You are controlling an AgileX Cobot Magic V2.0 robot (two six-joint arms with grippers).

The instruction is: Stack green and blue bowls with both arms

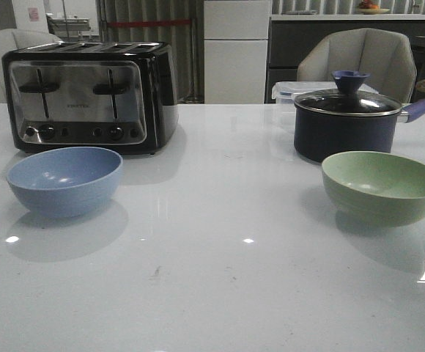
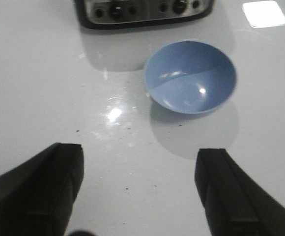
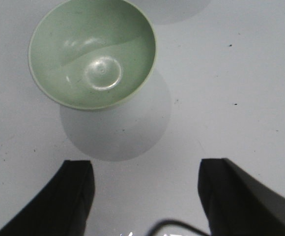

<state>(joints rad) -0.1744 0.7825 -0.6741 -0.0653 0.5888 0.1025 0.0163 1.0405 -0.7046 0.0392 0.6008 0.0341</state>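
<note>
You are at the very start: neither bowl is held, and the two stand well apart on the white table [image 1: 212,293]. The blue bowl [image 1: 64,180] sits at the left, just in front of the toaster [image 1: 88,95]; the green bowl [image 1: 383,186] sits at the right, near the lidded saucepan [image 1: 348,121].

Your left gripper [image 2: 140,189] hangs above the table short of the blue bowl [image 2: 190,76], its fingers spread wide and empty. Your right gripper [image 3: 147,194] does the same short of the green bowl [image 3: 92,51], also spread and empty.

By my reading, the next move calls for each arm to advance and come down so one finger goes inside a rim and the other outside, then pinch the wall.

Both bowls look plain, matte, round and empty, upright, alike in size, so one should nest in the other.
</note>
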